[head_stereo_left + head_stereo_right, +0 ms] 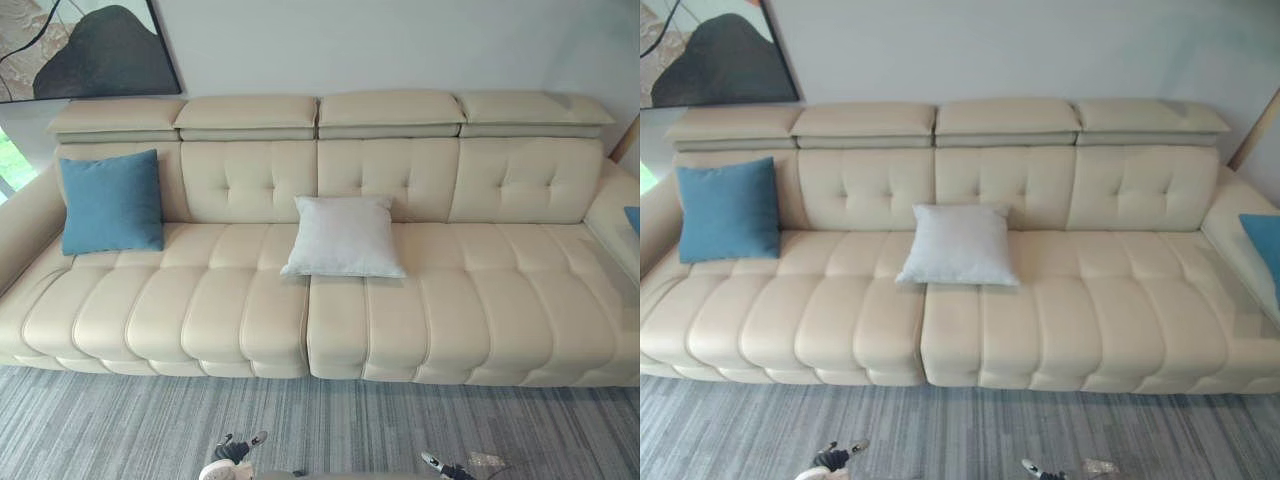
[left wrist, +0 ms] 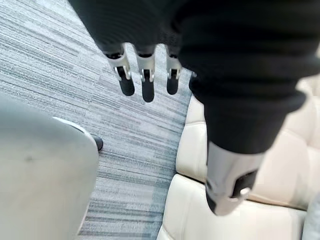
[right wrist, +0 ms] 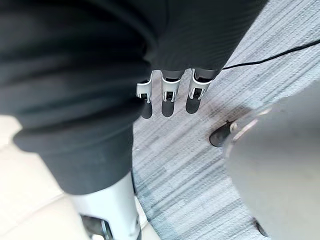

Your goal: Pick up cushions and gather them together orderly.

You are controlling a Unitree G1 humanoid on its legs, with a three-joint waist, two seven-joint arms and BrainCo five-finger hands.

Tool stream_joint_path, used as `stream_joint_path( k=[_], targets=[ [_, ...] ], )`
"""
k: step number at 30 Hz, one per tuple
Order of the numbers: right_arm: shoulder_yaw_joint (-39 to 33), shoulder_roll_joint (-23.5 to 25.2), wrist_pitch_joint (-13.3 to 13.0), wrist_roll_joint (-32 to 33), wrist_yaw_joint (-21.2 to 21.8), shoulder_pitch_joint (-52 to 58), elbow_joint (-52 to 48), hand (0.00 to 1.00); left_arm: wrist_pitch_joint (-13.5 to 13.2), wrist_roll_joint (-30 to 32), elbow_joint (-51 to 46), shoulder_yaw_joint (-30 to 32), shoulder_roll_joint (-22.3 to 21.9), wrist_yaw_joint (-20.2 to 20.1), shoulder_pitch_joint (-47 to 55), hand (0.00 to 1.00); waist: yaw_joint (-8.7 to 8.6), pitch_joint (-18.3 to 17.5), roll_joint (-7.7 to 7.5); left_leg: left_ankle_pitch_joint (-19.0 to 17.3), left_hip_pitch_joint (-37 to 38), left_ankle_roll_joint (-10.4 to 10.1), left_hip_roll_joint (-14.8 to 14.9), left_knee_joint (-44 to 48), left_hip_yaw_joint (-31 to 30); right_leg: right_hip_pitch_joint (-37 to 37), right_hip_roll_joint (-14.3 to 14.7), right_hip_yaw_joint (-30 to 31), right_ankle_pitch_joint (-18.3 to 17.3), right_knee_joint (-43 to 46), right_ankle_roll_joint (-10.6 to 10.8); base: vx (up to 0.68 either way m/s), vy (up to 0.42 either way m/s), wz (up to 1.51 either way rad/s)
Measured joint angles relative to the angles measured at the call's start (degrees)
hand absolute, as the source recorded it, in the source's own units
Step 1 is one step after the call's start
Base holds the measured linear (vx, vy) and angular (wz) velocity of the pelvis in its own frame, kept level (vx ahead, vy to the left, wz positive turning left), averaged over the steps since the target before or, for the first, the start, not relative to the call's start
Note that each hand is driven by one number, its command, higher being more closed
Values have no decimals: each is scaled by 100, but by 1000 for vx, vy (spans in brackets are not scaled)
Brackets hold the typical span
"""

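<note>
Left eye view: a blue cushion (image 1: 110, 203) stands at centre-left against the sofa (image 1: 470, 300) back, and a pale grey cushion (image 1: 343, 237) leans at centre.

Right eye view: a second blue cushion (image 1: 1265, 250) peeks in at the right edge. All look soft and light, so I'd grip a top edge or corner.

Left wrist view: the left hand (image 2: 145, 80) hangs slack and empty over the carpet (image 2: 60, 60).

Right wrist view: the right hand (image 3: 170, 95) has relaxed fingers and holds nothing.

Colours noted: sofa (image 1: 400, 310) cream, back button-tufted, seat stitched in channels. The left cushion (image 1: 110, 202) is plain mid-blue; the centre cushion (image 1: 343, 237) plain off-white; the right cushion (image 1: 1265, 245) blue. The carpet (image 1: 150, 420) is grey with fine lighter and darker streaks. The wall picture (image 1: 80, 45) shows a dark grey shape on beige.
</note>
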Motion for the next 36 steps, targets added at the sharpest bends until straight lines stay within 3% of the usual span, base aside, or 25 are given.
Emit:
stream_joint_path(
  k=[6, 10, 11, 12, 13, 14, 15, 17, 19, 22, 23, 24, 25, 26, 27, 29, 30, 32, 33, 34, 35, 36],
  targets=[
    [5, -28, 0, 6, 2, -9, -23, 0, -4, 123, -2, -96, 21, -92, -89, 0, -15, 26, -2, -93, -9, -88, 77, -121, 463, -227, 78, 514, 196, -244, -23, 13, 23, -44],
    [195, 95, -21, 11, 6, -141, -296, 0, 1, 210, -10, -96, 9, -108, -206, 0, -14, 230, 44, -487, -17, -141, 287, 188, 1207, -630, 248, 1112, 440, -206, -16, 46, 38, -130],
    [317, 105, -18, 10, 6, -227, -295, 0, -1, 218, -33, -100, -17, -105, -220, 0, -13, 257, 62, -563, -64, -149, 462, 266, 1538, -826, 329, 834, 591, -203, -109, 39, -27, -138],
    [427, 118, -14, 6, 5, -330, -295, 0, -2, 221, -62, -107, -14, -103, -232, 0, 30, 268, 78, -560, -136, -105, 614, 349, 1925, -1021, 223, -175, 544, -158, -445, 64, -31, -147],
    [433, 110, -14, 2, 3, -340, -295, 0, 5, 222, -67, -191, -3, -100, -265, 0, -9, 291, 76, -564, -116, -107, 654, 354, 2080, -1055, 124, -667, 564, -95, -479, 108, -24, -138],
    [437, 111, -12, -7, 1, -288, -292, 0, 6, 229, -76, -318, 18, -102, -323, 0, -13, 322, 84, -564, -61, -107, 707, 379, 2225, -1121, 14, -1170, 737, -8, -370, 137, -35, -121],
    [480, 67, -16, -25, 3, -280, -276, 0, 5, 232, -76, -476, 26, -107, -377, 0, -13, 372, 97, -564, 55, -107, 723, 460, 2217, -1100, 73, -1404, 767, 11, -358, 134, -58, -124],
    [619, -63, -15, -36, 0, -328, -230, 0, -2, 229, -77, -639, 14, -113, -433, 0, -25, 436, 201, -580, 202, -131, 801, 559, 2231, -1106, 113, -1606, 761, 89, -368, 130, -170, -124],
    [772, -189, -14, -55, 2, -362, -211, 0, -17, 227, -131, -841, 13, -123, -535, 0, -27, 500, 305, -722, 259, -340, 958, 887, 2386, -1221, 164, -1918, 650, 272, -528, 76, -152, -120],
    [756, -171, -13, -42, 6, -218, -214, 0, -42, 224, -131, -909, 17, -129, -533, 0, -73, 533, 365, -828, 13, -433, 1513, 2450, 2230, -1006, 471, -1540, 418, 288, -635, 149, -159, -84],
    [754, -193, -18, -1, 4, -187, -236, 0, -40, 220, -139, -888, -12, -129, -537, 0, -91, 575, 420, -700, -208, -107, 1775, 3261, 1906, -880, 655, -1420, 313, 313, -699, 162, -151, -70],
    [772, -211, -15, 8, -3, -167, -294, 0, -32, 213, -189, -878, -61, -146, -496, 0, -84, 605, 458, -207, -621, 530, 1816, 4187, 1194, -799, 794, -1203, 202, 405, -763, 101, -102, -81],
    [774, -208, -22, 12, -7, -152, -333, 0, -45, 212, -282, -879, -59, -143, -469, 0, -75, 605, 430, 23, -867, 663, 1778, 4520, 905, -781, 813, -1005, 164, 419, -797, 199, -47, -111],
    [765, -212, -23, 26, -14, -192, -355, 0, -50, 205, -345, -901, -65, -128, -429, 0, 30, 571, 409, -542, -1130, 145, 1439, 4547, 376, -793, 818, -669, 73, 394, -855, 172, 41, -112],
    [743, -252, -43, 70, -16, -307, -322, 0, -52, 194, -384, -937, -91, -132, -410, 0, 25, 601, 426, -931, -1256, -9, 1168, 4234, 111, -811, 810, -469, 71, 382, -859, 250, 54, -134],
    [699, -261, -36, 116, -64, -367, -362, 0, -51, 162, -574, -969, -160, -123, -408, 0, 58, 641, 458, -1288, -1536, -24, 589, 3083, -267, -768, 802, 27, 63, 313, -886, 236, 52, -125],
    [685, -232, -27, 117, -79, -334, -433, 0, -60, 160, -683, -964, -196, -115, -366, 0, 94, 646, 458, -1229, -1617, -142, 279, 2373, -571, -684, 794, 282, 3, 289, -840, 238, 72, -110],
    [621, -207, -26, 117, -101, -339, -493, 0, -67, 161, -711, -937, -219, -112, -325, 0, 104, 635, 481, -968, -1577, -306, 57, 1561, -966, -569, 819, 559, -94, 284, -792, 257, 128, -114],
    [585, -178, -43, 117, -118, -347, -499, 0, -73, 165, -711, -939, -232, -115, -283, 0, 146, 613, 502, -349, -1478, -183, -16, 1033, -1259, -449, 879, 931, -241, 328, -666, 333, 203, -122],
    [585, -160, -43, 117, -118, -343, -498, 0, -76, 166, -712, -939, -228, -115, -263, 0, 172, 584, 498, -221, -1419, -118, -30, 1036, -1252, -435, 895, 1056, -284, 349, -608, 360, 229, -126],
    [577, -93, -43, 117, -122, -344, -491, 0, -73, 167, -704, -939, -204, -115, -269, 0, 204, 515, 459, -249, -1370, -38, -58, 1128, -1094, -426, 868, 1259, -383, 408, -547, 412, 228, -99],
    [587, -18, -44, 117, -117, -337, -495, 0, -65, 169, -704, -937, -163, -116, -258, 0, 220, 440, 317, -496, -1338, 16, -50, 1237, -744, -433, 771, 1457, -478, 553, -405, 407, 216, -118]
  ],
)
